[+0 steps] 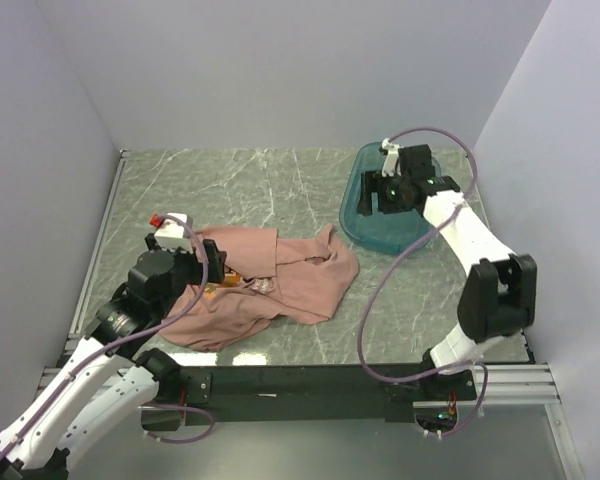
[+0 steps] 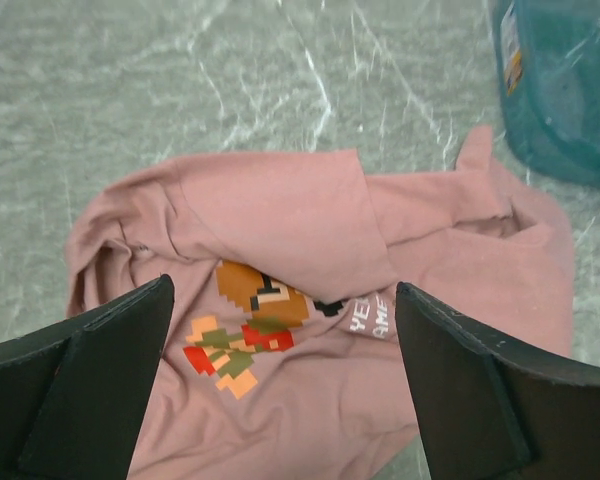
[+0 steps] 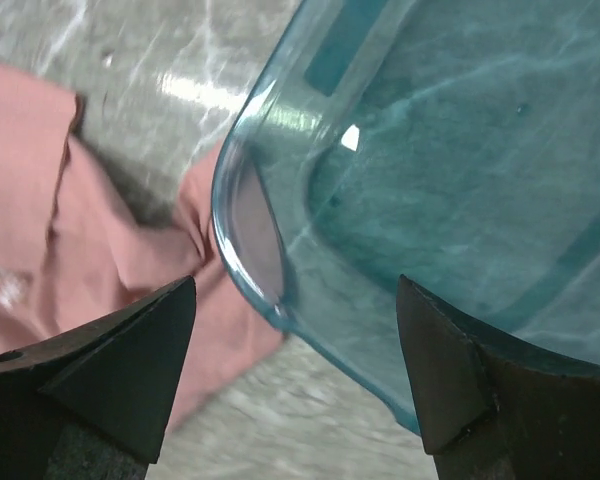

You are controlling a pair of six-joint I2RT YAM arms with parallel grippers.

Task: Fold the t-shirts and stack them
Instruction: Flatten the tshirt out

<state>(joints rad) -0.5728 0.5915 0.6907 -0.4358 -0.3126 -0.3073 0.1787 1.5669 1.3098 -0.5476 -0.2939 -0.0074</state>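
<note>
A crumpled salmon-pink t-shirt (image 1: 280, 280) lies on the table's front left. The left wrist view shows it (image 2: 310, 230) with its pixel-character print (image 2: 250, 325) and white lettering partly under a folded flap. My left gripper (image 1: 205, 265) is open and empty, hovering over the shirt's left part, and the left wrist view shows this gripper (image 2: 285, 375) above the print. My right gripper (image 1: 388, 192) is open and empty above the teal tub's left part; the right wrist view shows it (image 3: 295, 355) over the tub's rim.
The teal plastic tub (image 1: 365, 225) stands at the right, its near corner close to the shirt's right edge (image 3: 130, 260). It looks empty in the right wrist view (image 3: 460, 150). White walls enclose the marble table (image 1: 240, 180) on three sides.
</note>
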